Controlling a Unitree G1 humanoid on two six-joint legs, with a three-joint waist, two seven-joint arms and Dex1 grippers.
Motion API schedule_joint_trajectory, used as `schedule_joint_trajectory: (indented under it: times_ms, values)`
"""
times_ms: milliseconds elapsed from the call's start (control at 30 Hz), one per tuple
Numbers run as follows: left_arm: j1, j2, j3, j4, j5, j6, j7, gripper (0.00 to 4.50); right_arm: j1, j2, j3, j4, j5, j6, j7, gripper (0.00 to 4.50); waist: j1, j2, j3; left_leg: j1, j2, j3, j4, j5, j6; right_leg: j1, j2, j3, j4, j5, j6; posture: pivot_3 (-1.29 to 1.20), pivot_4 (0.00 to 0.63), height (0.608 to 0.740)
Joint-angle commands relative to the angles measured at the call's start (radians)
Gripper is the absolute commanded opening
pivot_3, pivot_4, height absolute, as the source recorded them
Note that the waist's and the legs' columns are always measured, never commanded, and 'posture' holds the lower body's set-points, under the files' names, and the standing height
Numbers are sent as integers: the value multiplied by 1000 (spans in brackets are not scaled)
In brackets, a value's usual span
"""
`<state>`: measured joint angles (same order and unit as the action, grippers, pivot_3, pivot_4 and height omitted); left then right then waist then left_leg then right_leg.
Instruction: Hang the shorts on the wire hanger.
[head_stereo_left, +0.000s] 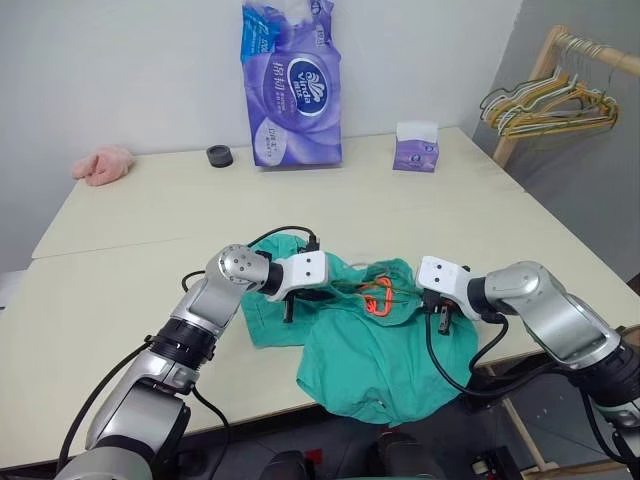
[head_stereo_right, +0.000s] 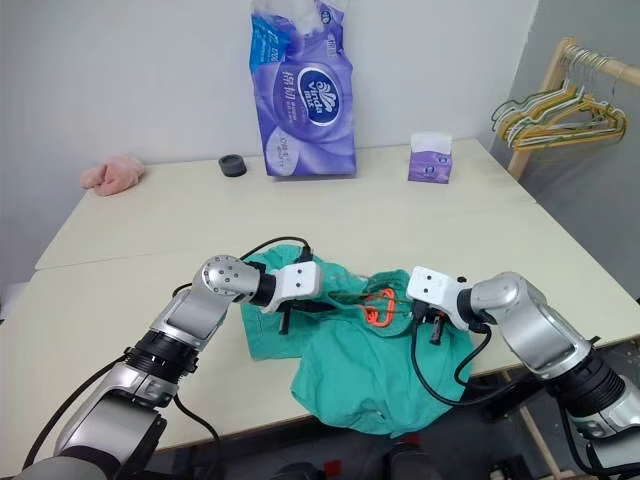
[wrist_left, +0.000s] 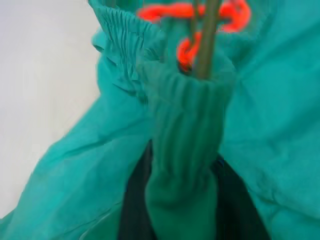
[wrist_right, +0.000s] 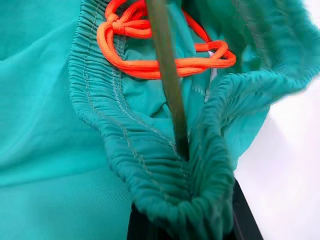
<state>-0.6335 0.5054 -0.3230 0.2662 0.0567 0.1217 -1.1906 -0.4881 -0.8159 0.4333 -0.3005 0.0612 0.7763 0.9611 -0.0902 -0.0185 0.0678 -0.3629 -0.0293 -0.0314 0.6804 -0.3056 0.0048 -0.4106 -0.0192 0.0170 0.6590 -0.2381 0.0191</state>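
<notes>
Waistband gathered over the wire hanger at the near table edge.
Left gripper (head_stereo_left: 289, 305) and right gripper (head_stereo_left: 441, 318) each have their jaws pinched on the elastic of the shorts (head_stereo_left: 375, 355); the legs spill over the table (head_stereo_left: 120, 260) front. The wire hanger (wrist_right: 167, 80) threads the waistband, its long axis running gripper to gripper. Best to keep both pinches level and spread gently.

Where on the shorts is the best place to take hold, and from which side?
Grip the shorts by the gathered waistband, coming from the two outer ends. It is a thick ridged fold, and the wire hanger runs inside it, so the left gripper and right gripper pinching there close on the cloth with the wire inside.
</notes>
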Motion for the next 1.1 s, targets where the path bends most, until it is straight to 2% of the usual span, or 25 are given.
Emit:
schedule_joint_trajectory:
  times_ms: [33,133,200,467,800,900,1100]
  values:
    - [-8,-26,44,-51,-81,29,-1,1594,-11,10,-48,-73,38,7,16,0,-1,0,0,0,0,0,0,0,0,0,0,0,0,0,0,-186,28,740]
    - [-25,-24,103,-39,-143,108,7,2559,-4,-2,-68,-99,58,23,26,0,-1,0,0,0,0,0,0,0,0,0,0,0,0,0,0,-187,30,740]
    - [-33,20,130,-11,-174,143,-34,3121,5,-17,-89,-124,79,38,36,0,-2,0,0,0,0,0,0,0,0,0,0,0,0,0,0,-187,30,740]
    - [-69,125,164,87,-241,198,-161,3121,45,-61,-158,-195,153,95,50,0,-6,0,0,0,0,-1,0,0,0,0,0,-1,0,0,0,-185,28,740]
    - [-66,118,103,175,-189,86,-238,3121,61,-108,-204,-239,228,141,51,0,-8,0,0,0,-1,-1,0,0,0,0,-1,-1,0,0,0,-202,23,740]
    - [-82,108,98,238,-156,16,-208,2517,66,-118,-214,-248,244,151,47,0,-8,0,0,0,0,-1,0,0,0,0,0,-1,0,0,0,-202,23,740]
    - [-119,103,107,347,-135,-79,-218,707,83,-148,-225,-256,265,148,48,0,-9,0,0,0,0,-1,0,0,0,0,-1,-1,0,0,0,-211,17,740]
